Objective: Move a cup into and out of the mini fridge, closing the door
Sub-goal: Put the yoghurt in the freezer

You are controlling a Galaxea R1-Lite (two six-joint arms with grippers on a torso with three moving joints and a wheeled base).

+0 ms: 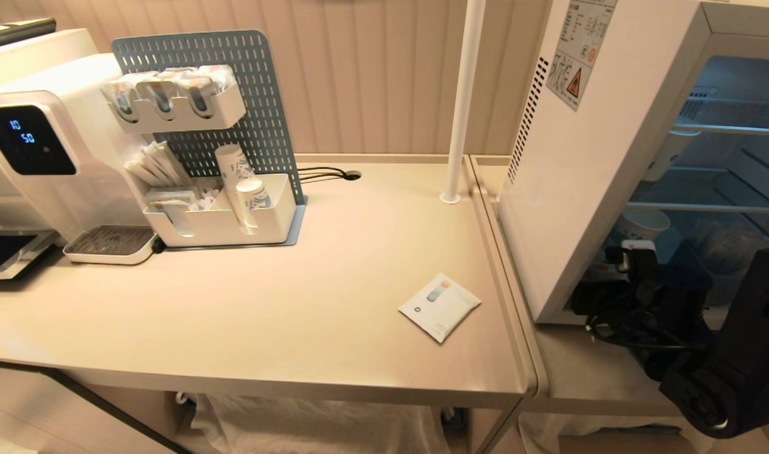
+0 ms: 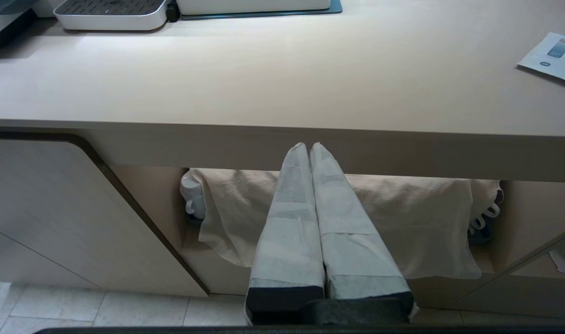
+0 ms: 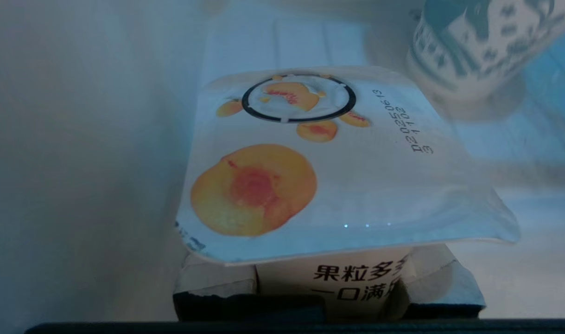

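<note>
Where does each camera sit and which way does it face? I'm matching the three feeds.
Head: high, looking down at the table and open mini fridge; right arm shows.
Left wrist: low before the table edge, behind the shut left gripper.
Right wrist: inside the fridge, behind the right gripper holding the cup.
Head and left wrist share the white packet.

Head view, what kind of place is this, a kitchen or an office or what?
Probably an office pantry or drinks corner: a water dispenser with a drip tray, a pegboard organizer holding paper cups and sachets, and an open mini fridge on the counter.
</note>
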